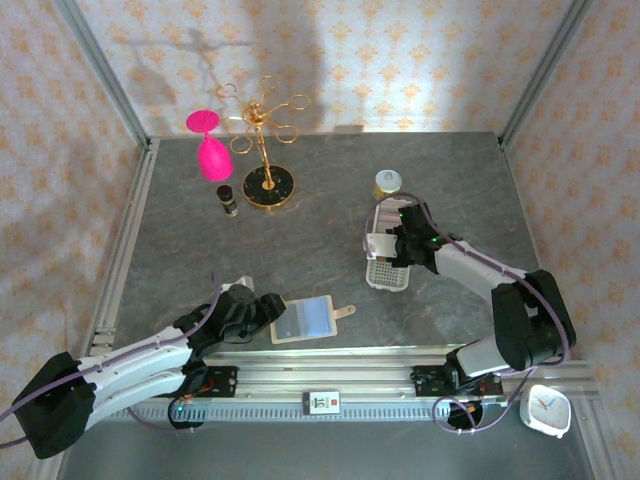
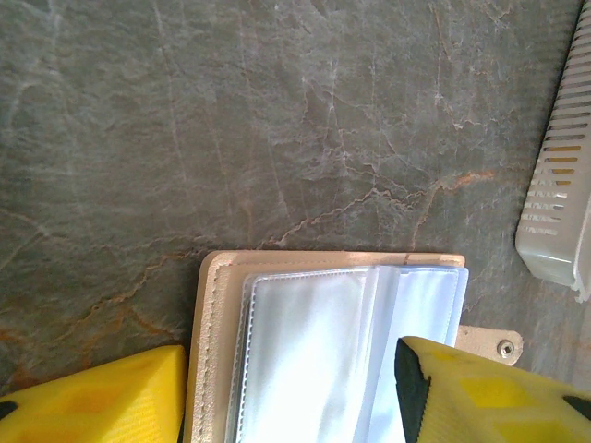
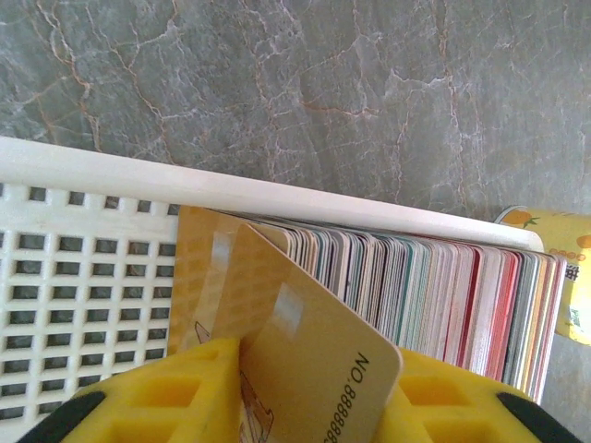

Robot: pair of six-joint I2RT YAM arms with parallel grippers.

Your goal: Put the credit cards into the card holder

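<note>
**Cut off:** the card holder's [image 2: 214, 314] near half and the number printed on the gold card [image 3: 305, 323]. The left gripper [image 2: 291, 369] is lowered over the opened holder by the worktop's [image 1: 300, 220] near edge, with its jaws spread apart. The right gripper [image 3: 314, 374] is closing on the tilted gold card above the white tray [image 3: 277, 189]. In the tray, credit cards [image 3: 416, 286] are stood on edge in a row.

The wallet [image 1: 303, 320] lies open near the front, left of centre. Right of it and further back sits the tray [image 1: 388, 277], cards [image 3: 416, 286] standing in it, a jar [image 1: 388, 182] just behind, perhaps touching.
</note>
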